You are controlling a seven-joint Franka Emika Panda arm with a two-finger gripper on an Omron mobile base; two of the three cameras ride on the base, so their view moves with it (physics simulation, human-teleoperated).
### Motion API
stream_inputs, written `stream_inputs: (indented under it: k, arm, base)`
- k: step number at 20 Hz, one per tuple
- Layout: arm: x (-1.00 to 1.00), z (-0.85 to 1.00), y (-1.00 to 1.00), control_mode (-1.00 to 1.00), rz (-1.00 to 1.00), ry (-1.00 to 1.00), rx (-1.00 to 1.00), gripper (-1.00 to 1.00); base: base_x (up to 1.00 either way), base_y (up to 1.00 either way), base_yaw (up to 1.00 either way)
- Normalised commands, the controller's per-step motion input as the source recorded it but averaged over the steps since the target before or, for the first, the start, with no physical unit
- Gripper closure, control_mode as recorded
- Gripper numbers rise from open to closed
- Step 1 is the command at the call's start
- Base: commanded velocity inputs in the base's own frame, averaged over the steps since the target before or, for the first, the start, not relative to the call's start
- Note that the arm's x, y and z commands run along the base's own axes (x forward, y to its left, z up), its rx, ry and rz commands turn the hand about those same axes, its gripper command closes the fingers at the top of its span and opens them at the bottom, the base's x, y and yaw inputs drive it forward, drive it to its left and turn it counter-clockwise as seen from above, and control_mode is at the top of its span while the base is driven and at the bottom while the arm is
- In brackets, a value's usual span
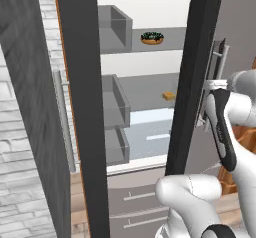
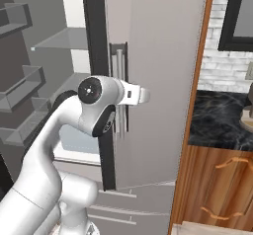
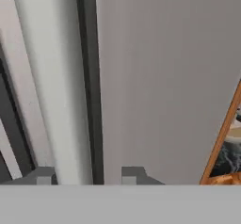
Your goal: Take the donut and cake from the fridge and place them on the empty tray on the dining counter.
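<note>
Silver bar handle (image 3: 56, 82) of the fridge's right door (image 2: 158, 81) runs between the two dark fingertips (image 3: 134, 173) in the hand view, and the gripper (image 3: 89, 176) is open around it, so the step in hand looks like opening the fridge (image 1: 80, 107) rather than picking anything up yet. The left door already stands swung out, and the white interior shows through the gap. The next move, as I judge it, calls for closing on the bar, then a pull that follows the door's arc about its hinge, keeping the grasp square on the bar so it does not slip along it, until the opening is wide enough for the arm to reach the shelves. The left base view gives what the others lack: the donut (image 1: 152, 38) sitting on an upper glass shelf and the small yellow-orange cake (image 1: 169, 96) on the shelf below, both untouched and well apart from the hand. The right base view instead shows the wrist pressed up to the handle on the door's outer face, with a stretch of black marble counter (image 2: 217, 115) off to the right. The tray cannot be made out.
</note>
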Motion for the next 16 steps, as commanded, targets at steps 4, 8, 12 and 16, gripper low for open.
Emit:
stream_inputs:
  k: [4, 8, 12, 16]
  arm:
    - [-0.74, 0.00, -0.65, -1.00, -0.11, -0.11, -0.05, 1.00]
    - [-0.42, 0.00, -0.49, -1.00, -0.12, -0.06, -0.06, 1.00]
    - [-0.43, 0.07, -0.02, -1.00, -0.12, 0.00, -0.06, -1.00]
    - [-0.94, 0.44, 0.44, -1.00, -0.02, 0.00, 0.00, -1.00]
  base:
    - [0.00, 0.00, 0.00]
    - [0.00, 0.00, 0.00]
    - [0.00, 0.00, 0.00]
    - [0.00, 0.00, 0.00]
